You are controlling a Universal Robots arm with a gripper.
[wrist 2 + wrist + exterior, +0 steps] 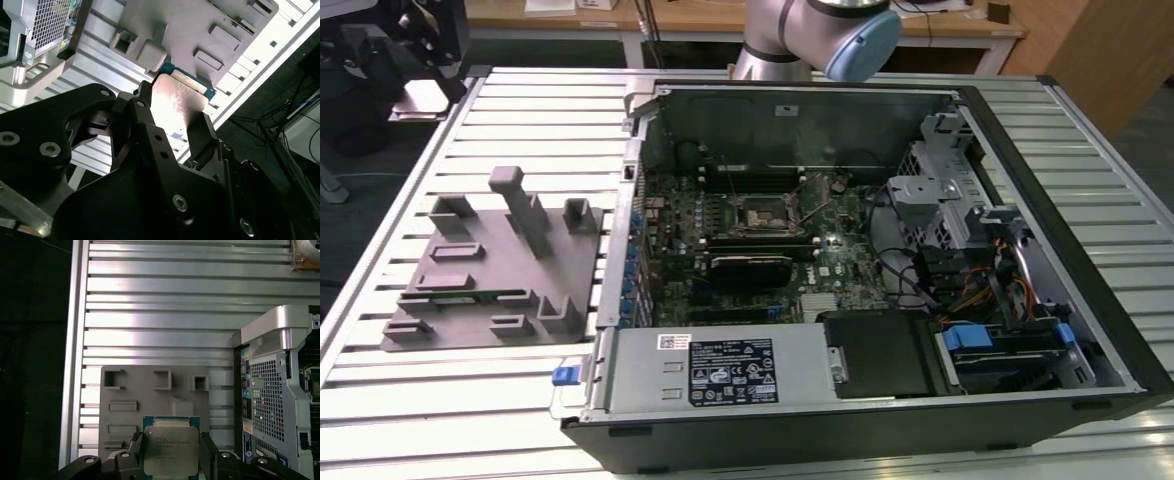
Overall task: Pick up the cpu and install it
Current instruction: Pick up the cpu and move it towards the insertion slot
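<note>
While pincer [172, 446] grips one cpu [171, 457] between two fingers [208, 452], one grey holder [145, 400] sits beside one computer case [270, 390].

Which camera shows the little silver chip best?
The first wrist view: the cpu faces the camera squarely, clamped in the gripper. The second wrist view shows it slanted and glare-washed. The exterior view gives the open computer case.

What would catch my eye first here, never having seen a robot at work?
Most striking is the open computer case lying on the slatted metal table in the exterior view, its dark square socket laid bare. In both wrist views the black hand grips a small silvery cpu by its edges, with the grey holder behind it.
</note>
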